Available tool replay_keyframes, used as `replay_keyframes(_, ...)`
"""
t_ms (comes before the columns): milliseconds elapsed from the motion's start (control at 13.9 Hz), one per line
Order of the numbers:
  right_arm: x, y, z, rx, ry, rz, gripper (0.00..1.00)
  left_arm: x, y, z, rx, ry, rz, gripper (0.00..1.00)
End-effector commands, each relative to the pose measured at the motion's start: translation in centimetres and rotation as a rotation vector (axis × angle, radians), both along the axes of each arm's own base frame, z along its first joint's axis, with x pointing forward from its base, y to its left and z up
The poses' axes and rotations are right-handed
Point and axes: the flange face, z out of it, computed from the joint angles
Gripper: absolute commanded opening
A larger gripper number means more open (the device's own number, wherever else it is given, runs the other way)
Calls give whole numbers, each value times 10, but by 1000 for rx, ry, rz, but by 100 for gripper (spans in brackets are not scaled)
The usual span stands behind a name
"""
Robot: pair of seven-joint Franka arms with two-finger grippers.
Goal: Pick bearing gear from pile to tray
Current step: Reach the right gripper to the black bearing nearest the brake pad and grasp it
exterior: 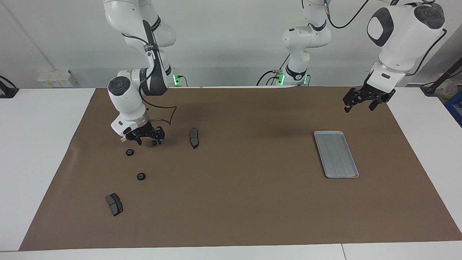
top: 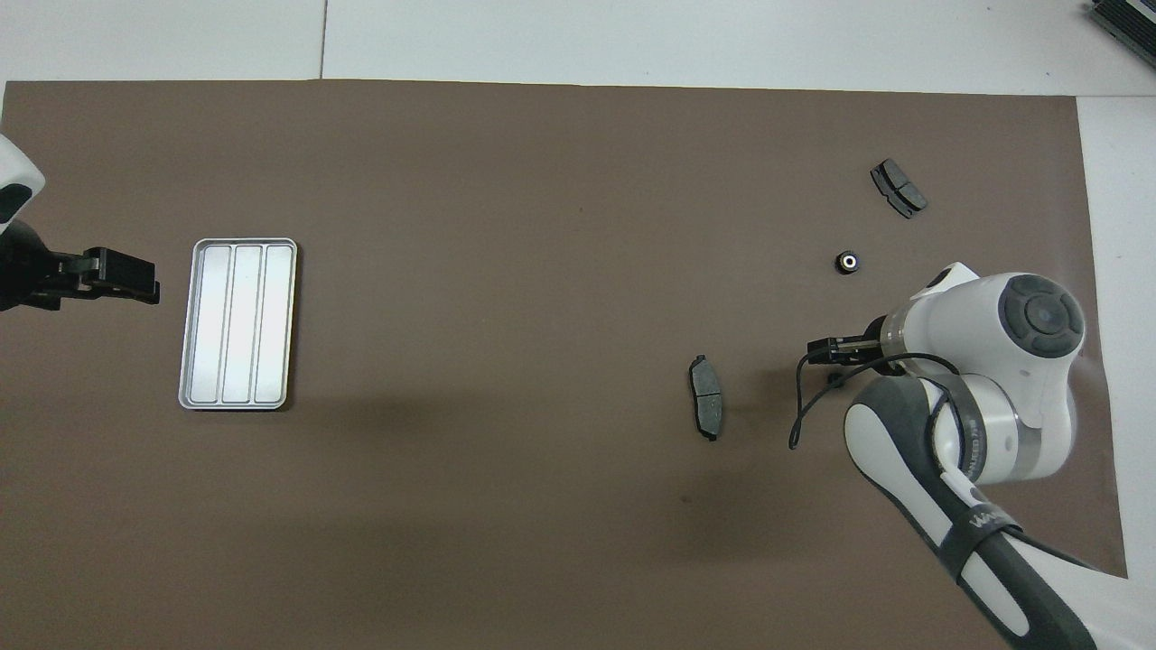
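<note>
- The right gripper [exterior: 147, 138] is low over the brown mat [exterior: 238, 180] at the right arm's end of the table, its black fingers open above the mat, not yet around a small black bearing gear [exterior: 154, 142] that lies just beside them; whether the fingers touch the gear I cannot tell.
- In the overhead view this gear shows just beside the black finger assembly, which sticks out from under the right arm's wrist.
- A second bearing gear [exterior: 130, 152] lies on the mat just beside the right gripper, slightly farther from the robots.
- A third bearing gear [exterior: 141, 176] lies farther still from the robots; from above it shows a pale centre [top: 849, 263].
- One dark grey brake pad [exterior: 194, 137] lies on the mat near the right gripper, toward the table's middle.
- Another brake pad [exterior: 114, 204] lies farthest from the robots of all the loose parts.
- The silvery grooved tray [exterior: 336, 154] sits toward the left arm's end of the table, well apart from the parts, with nothing in it.
- The left gripper [exterior: 361, 102] waits in the air near the tray, holding nothing, fingers apart.
</note>
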Motion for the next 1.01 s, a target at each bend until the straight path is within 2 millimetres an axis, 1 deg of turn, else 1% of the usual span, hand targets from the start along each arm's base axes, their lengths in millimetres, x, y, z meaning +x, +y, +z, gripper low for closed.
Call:
replay_keyframes(0, -9, 0, -10, 5, -18, 25, 81, -9, -1, 2, -4, -2, -6, 100)
replay_keyframes(144, -13, 0, -17, 7, -15, 22, 76, -9, -1, 1, -4, 0, -6, 100)
replay_keyframes(432, -20, 5, -23, 8, -13, 28, 69, -10, -1, 3, -4, -2, -6, 100)
replay_keyframes(576, -21, 5, -24, 8, -10, 30, 62, -10, -1, 0, -3, 3, -6, 100)
replay_keyframes(648, -22, 6, -24, 8, -10, 33, 55, -10, -1, 0, -3, 3, -6, 100)
replay_keyframes(935, -25, 5, -26, 9, -5, 30, 43, -11, -1, 1, -3, 1, -6, 100)
